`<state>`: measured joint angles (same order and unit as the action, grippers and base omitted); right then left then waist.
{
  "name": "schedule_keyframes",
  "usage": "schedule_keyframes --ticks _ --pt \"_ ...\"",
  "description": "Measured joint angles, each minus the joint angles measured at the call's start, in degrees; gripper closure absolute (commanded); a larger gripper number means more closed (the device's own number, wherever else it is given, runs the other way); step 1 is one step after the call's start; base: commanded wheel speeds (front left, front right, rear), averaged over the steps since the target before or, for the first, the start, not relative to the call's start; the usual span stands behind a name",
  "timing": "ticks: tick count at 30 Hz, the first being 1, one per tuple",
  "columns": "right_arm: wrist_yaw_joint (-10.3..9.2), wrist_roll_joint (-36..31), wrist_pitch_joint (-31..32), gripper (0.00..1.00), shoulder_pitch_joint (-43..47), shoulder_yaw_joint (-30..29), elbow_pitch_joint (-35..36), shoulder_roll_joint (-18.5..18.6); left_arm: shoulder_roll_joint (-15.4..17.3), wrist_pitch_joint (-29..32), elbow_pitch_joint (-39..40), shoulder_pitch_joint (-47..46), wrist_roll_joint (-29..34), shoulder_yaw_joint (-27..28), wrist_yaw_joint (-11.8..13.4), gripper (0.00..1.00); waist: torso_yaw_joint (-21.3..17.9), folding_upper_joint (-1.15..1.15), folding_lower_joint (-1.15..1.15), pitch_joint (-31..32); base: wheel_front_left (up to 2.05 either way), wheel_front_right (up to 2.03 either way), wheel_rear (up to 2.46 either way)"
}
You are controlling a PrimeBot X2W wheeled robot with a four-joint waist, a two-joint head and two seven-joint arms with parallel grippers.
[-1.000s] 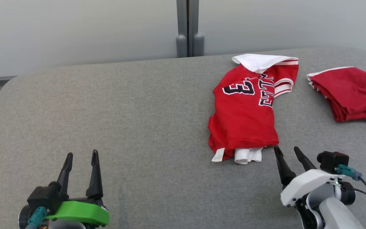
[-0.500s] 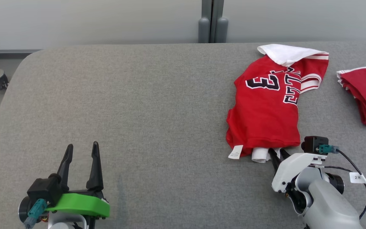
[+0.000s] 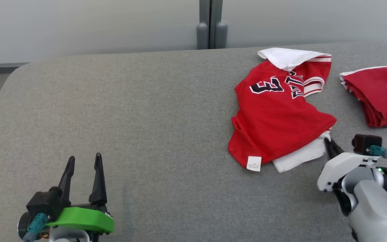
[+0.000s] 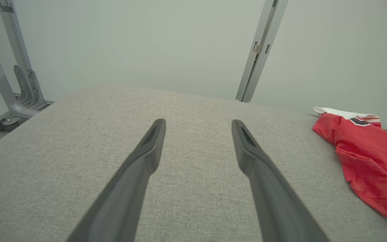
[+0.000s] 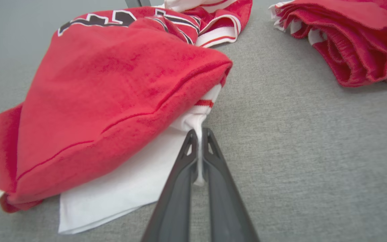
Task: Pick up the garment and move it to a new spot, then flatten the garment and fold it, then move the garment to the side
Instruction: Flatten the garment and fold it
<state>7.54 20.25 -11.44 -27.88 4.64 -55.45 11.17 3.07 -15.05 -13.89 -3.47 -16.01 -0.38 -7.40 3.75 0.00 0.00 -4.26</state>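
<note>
**Head view.** Gripping a thin white corner of the red number-3 jersey point(image 3: 277, 117), the right gripper point(image 3: 327, 143) is pinched closed at the garment's four o'clock. The jersey lies crumpled at two o'clock on the grey table point(image 3: 129, 117).
- Risk: so small a bite may slip on lifting, or raise one layer only.
- A folded red garment point(image 3: 378, 97) lies near, at the jersey's three o'clock; a drag that way could snag it.
- The left gripper point(image 3: 84, 157) is at seven o'clock, fingers wide, empty, well apart from the jersey.

**Left wrist view.** The left gripper point(image 4: 197, 122) is spread over bare table point(image 4: 79, 151). The jersey point(image 4: 364, 151) is at three o'clock.

**Right wrist view.** The right gripper point(image 5: 198, 132) is clamped on white cloth.
- The jersey point(image 5: 113, 84) is heaped at ten o'clock.
- The folded red garment point(image 5: 348, 40) is at one o'clock.
- Nothing lies between the gripper and the cloth.
</note>
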Motion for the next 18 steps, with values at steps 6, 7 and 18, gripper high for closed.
schedule_keyframes --ticks 6,7,18 --pt "0.0 -9.9 -1.4 1.0 -0.3 -1.8 6.4 5.8 -0.1 0.0 0.0 0.9 0.0 -0.2 0.0 0.0 -3.0 0.0 0.0 1.1 0.0 0.0 0.0" --pt "0.0 -12.4 -1.2 1.0 -0.3 -2.2 8.1 6.6 -0.1 0.0 0.0 1.0 0.0 -0.2 0.0 0.0 -3.6 0.0 0.0 1.3 0.0 0.0 0.0" --pt "0.0 -19.2 12.7 0.0 11.4 -4.5 22.9 3.5 -0.1 0.0 -0.6 1.0 -0.1 -1.5 0.0 0.0 -5.7 0.0 0.0 1.9 0.0 0.0 0.0"
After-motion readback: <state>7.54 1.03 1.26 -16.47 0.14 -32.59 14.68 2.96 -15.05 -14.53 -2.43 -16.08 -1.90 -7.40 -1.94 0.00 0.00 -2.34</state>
